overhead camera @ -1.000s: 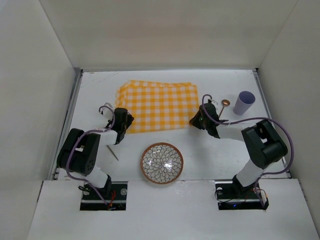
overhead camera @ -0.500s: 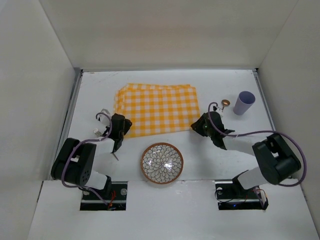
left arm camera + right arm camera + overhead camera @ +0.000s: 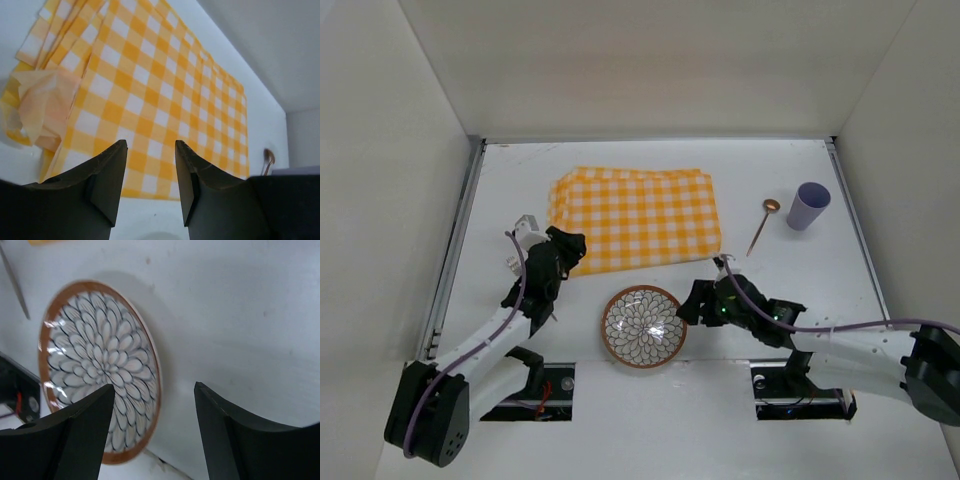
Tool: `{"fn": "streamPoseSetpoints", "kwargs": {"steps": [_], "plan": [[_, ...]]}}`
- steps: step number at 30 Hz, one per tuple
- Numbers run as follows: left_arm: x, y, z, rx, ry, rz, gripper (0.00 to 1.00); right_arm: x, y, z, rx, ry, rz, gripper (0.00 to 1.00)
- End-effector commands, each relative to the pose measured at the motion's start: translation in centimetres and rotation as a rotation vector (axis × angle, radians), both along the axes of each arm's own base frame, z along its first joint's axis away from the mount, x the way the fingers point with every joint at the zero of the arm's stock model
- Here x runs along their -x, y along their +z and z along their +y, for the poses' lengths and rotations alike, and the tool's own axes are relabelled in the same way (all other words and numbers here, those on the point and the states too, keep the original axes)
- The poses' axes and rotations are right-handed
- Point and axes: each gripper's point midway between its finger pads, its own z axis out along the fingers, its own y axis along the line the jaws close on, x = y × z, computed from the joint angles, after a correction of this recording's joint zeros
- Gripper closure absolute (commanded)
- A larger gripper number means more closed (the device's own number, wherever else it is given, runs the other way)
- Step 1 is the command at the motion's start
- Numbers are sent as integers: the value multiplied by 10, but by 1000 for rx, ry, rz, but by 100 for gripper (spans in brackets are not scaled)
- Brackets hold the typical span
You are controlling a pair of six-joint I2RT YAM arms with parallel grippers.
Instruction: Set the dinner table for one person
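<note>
The dinner table (image 3: 790, 270), a big flat white top with a dull, smooth face, fills the floor of the white box and lies under everything else. It looks hard, stiff and heavy, so I think it is not a thing to pick up. Things get set down on it, and smooth things may slide a little. A soft yellow-and-white checked cloth (image 3: 635, 218) lies at the back. It is thin and floppy, with one near corner crumpled up. That corner looks like a good place to pinch it. A round plate (image 3: 643, 326) with a brown rim and a petal pattern sits at the front. It looks hard and easy to break, so the rim is the best spot to hold. The left gripper (image 3: 150, 150) is partly open with nothing in it, near the cloth's edge. The right gripper (image 3: 155, 390) is open wider and empty, just beside the plate's rim.
</note>
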Motion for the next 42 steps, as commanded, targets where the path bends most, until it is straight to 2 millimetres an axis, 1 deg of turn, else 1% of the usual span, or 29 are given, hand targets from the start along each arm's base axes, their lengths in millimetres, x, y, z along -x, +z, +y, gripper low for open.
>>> {"fn": "streamPoseSetpoints", "kwargs": {"steps": [1,2,3,4,5,9,11,13,15,17,19,21,22,24,26,28,30,32,34,36,39,42], "plan": [[19,-21,-9,-69,-86,40,59,25,-15,-5,30,36,89,29],[22,-23,-11,-73,-96,46,59,27,-17,-3,25,50,98,30],[28,-28,-14,-81,-112,60,59,31,-22,6,6,88,119,33],[28,-28,-14,-81,-112,61,59,31,-22,6,6,89,119,33],[29,-29,-14,-80,-113,62,59,32,-23,12,-10,106,129,34],[29,-26,-14,-78,-113,52,59,34,-21,38,-98,176,153,36],[28,-23,-11,-75,-103,47,59,32,-24,46,-120,174,167,41],[26,-20,-9,-78,-96,42,59,29,-32,49,-122,156,181,55],[25,-20,-5,-77,-84,41,59,23,-36,47,-128,128,188,73],[24,-18,-3,-70,-75,36,59,20,-35,47,-151,111,196,86],[23,-12,2,-60,-56,15,59,18,-24,48,-180,112,179,90],[22,-5,6,-48,-42,-5,59,16,-5,54,-222,126,145,91],[22,-2,7,-42,-39,-15,59,13,8,57,-250,133,127,91],[20,5,9,-36,-30,-29,58,2,37,64,-306,132,87,91],[17,8,14,-35,-16,-36,58,-17,67,69,-357,118,30,90],[15,8,20,-29,4,-39,58,-42,92,70,-392,94,-28,90],[14,8,23,-15,21,-42,58,-69,111,72,-415,70,-67,89],[13,7,23,-2,22,-47,58,-98,124,74,-427,53,-97,90],[12,6,21,5,20,-56,58,-128,132,79,-443,37,-118,90],[11,1,18,6,18,-61,58,-159,133,83,-463,12,-119,90],[11,-2,12,1,-1,-70,58,-198,130,90,-484,-29,-103,90],[12,-5,10,-11,-13,-75,58,-230,122,93,-488,-72,-94,90]]}}
